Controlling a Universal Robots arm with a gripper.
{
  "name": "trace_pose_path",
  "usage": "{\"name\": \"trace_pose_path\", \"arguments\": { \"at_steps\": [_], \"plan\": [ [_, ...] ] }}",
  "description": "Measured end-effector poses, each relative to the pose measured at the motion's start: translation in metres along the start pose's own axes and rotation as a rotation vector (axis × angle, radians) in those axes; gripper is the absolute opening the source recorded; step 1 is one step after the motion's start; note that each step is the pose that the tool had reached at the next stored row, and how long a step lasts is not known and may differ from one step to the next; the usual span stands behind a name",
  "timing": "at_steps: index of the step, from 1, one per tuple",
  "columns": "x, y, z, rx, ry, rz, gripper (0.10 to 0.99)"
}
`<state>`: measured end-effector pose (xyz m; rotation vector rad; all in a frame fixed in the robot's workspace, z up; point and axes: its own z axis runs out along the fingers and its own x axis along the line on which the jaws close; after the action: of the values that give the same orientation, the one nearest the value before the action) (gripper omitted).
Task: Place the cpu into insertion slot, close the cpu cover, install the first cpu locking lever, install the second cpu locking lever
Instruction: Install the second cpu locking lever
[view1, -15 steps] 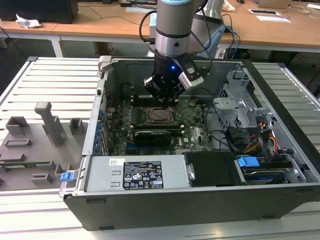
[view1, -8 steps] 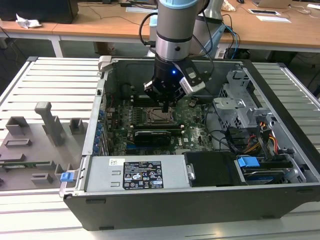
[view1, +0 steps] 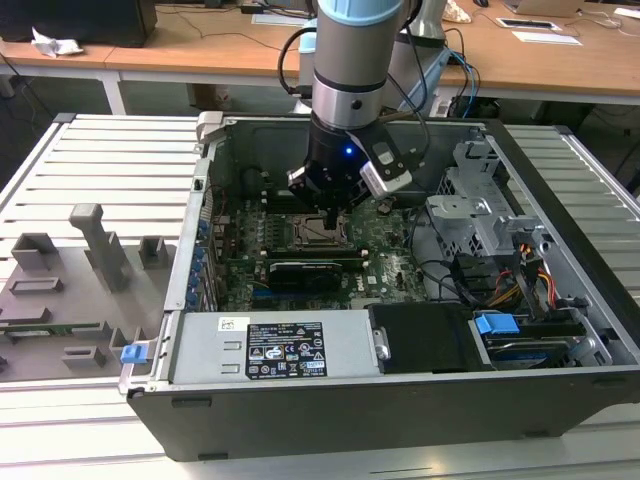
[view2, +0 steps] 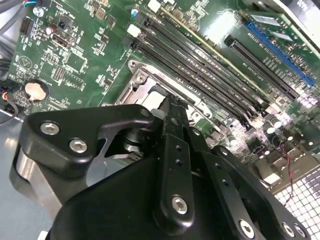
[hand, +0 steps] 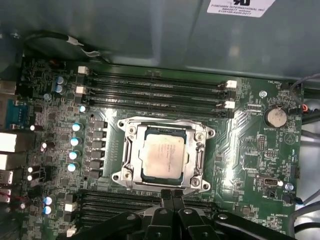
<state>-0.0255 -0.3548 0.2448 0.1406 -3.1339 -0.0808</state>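
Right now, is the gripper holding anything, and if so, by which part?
Nothing is held. The gripper has its fingers closed together with nothing between them, at the edge of the socket, where the cpu already sits under the cover.

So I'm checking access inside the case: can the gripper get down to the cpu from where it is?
Probably yes. The gripper sits just above the motherboard beside the insertion slot, and the cpu lies exposed in it. No cable or card crosses the gap in the first wrist view.
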Motion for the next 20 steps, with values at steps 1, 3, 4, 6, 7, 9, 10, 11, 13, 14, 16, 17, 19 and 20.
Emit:
{"name": "trace_pose_path", "arguments": {
  "at_steps": [1,3,4,6,7,9,10,11,13,14,16,17,19,20],
  "plan": [
    [0.0002,-0.0016,0.0001,-0.003,0.001,0.0,0.106],
    [0.0009,-0.0058,0.0005,-0.01,0.0016,0.0,0.106],
    [0.0017,-0.0071,0.0006,-0.011,0.0015,0.0,0.106],
    [0.0033,-0.0082,0.0008,-0.011,0.0015,0.0,0.106],
    [0.0048,-0.009,0.001,-0.011,0.0015,0.0,0.106],
    [0.0066,-0.01,0.0011,-0.012,0.0015,0.0,0.106],
    [0.0079,-0.011,0.0012,-0.012,0.0015,0.0,0.106],
    [0.0096,-0.012,0.0013,-0.012,0.0015,0.0,0.106],
    [0.0148,-0.0132,0.0016,-0.013,0.0014,0.0,0.106],
    [0.0168,-0.0132,0.002,-0.013,0.0013,0.0,0.106],
    [0.0186,-0.0132,0.0031,-0.013,0.0018,0.0,0.106],
    [0.019,-0.0132,0.004,-0.013,0.0024,0.0,0.106],
    [0.0193,-0.0134,0.007,-0.014,0.0043,-0.001,0.106],
    [0.0196,-0.0139,0.0084,-0.016,0.0047,0.0,0.106]
  ]
}}
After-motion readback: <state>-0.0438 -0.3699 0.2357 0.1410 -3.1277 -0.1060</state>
